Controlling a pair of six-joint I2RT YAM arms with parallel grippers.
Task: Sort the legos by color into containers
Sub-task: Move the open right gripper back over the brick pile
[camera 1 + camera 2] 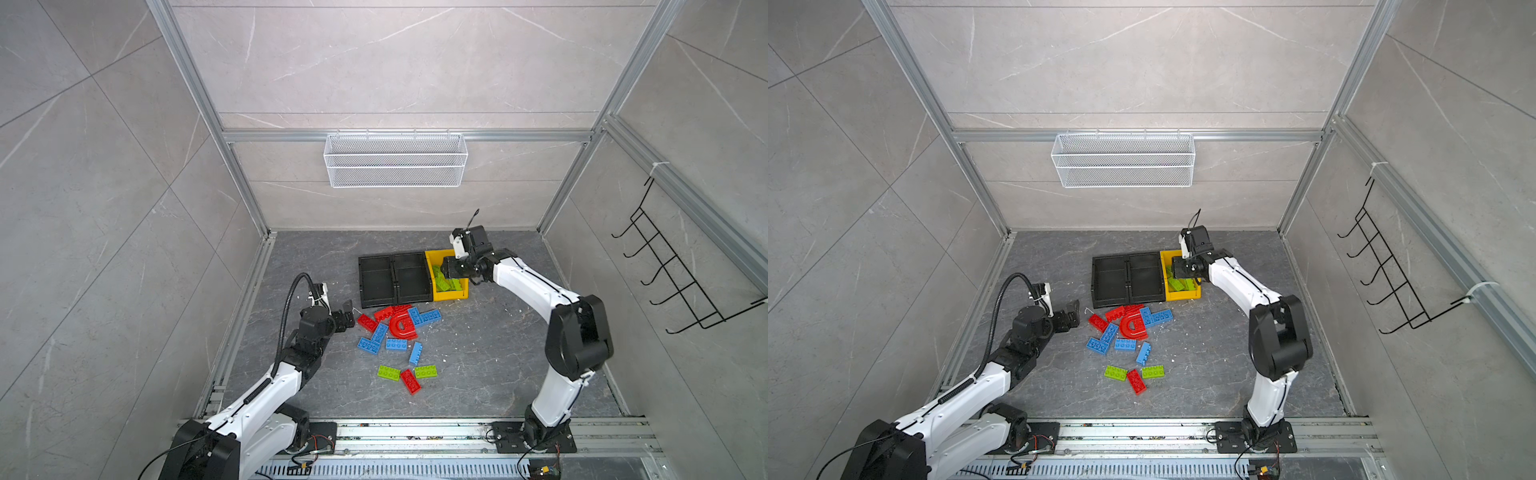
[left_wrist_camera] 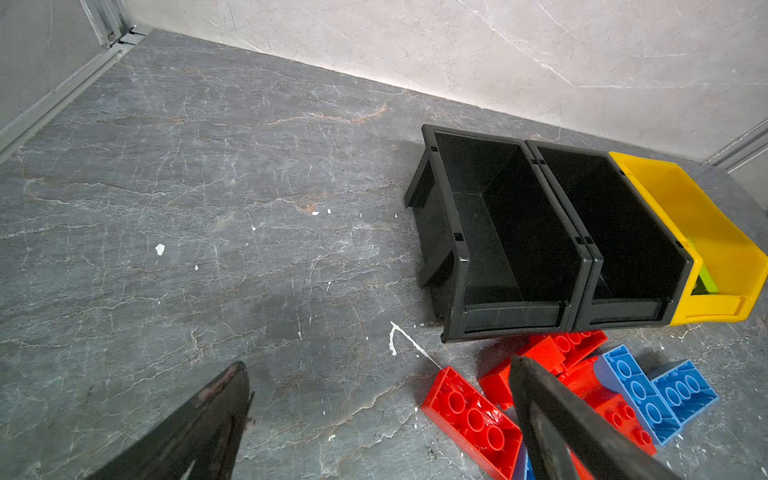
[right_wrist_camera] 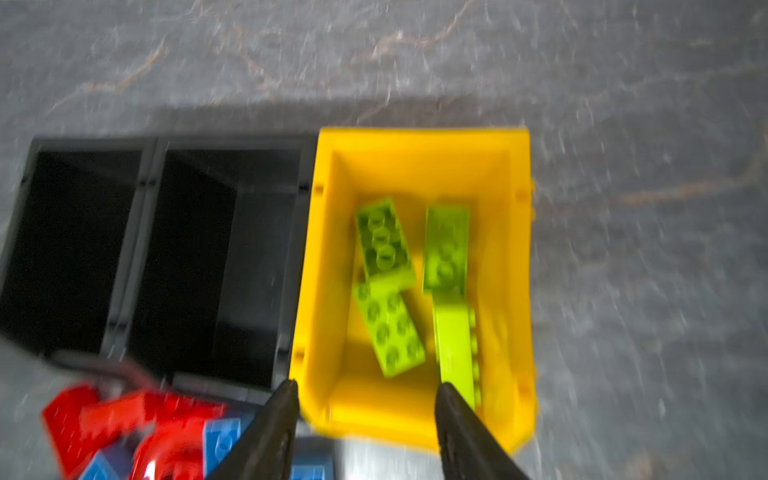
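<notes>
Currently the right tool (image 3: 368, 386) hangs above the yellow bin (image 1: 451, 296), centre-right of frame, jaws apart and empty; green bricks (image 3: 388, 328) lie inside. The left tool (image 1: 348, 316) stands wide open beside loose bricks (image 1: 396, 344), mid-frame.

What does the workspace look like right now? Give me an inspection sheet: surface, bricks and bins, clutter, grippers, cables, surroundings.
Surface: dark marbled table, flat.
Job's things: yellow bin holds four green bricks; both black bins empty; red arch, red bricks, blue bricks and two green bricks lie loose in front of the bins.
Clutter: small white flecks on the table; nothing else seen.
Grippers: left gripper open, empty, beside the red bricks; right gripper open, empty, above the yellow bin.
Cables: black hose loops over the left arm; thin cable runs along the right arm; loose wires at the bases.
Surroundings: mesh basket on the back wall; hook rack on the right wall.
</notes>
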